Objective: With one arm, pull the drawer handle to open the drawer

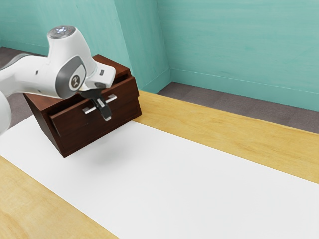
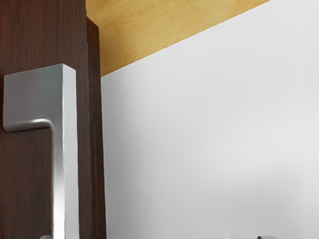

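A dark brown wooden cabinet (image 1: 107, 67) stands on the white mat at the exterior view's left. Its upper drawer front (image 1: 70, 119) carries a silver bar handle (image 1: 90, 109). My black gripper (image 1: 103, 110) is at the handle, fingers open and straddling the bar near its middle. In the wrist view the handle (image 2: 65, 149) runs along the dark drawer front (image 2: 25, 189), close beside my hand. The drawer front seems to stand slightly forward of the cabinet body.
The white mat (image 1: 174, 179) covers the middle of the light wooden table (image 1: 239, 134). Teal walls (image 1: 239, 40) rise behind the table. My white arm (image 1: 45, 74) partly hides the cabinet's top.
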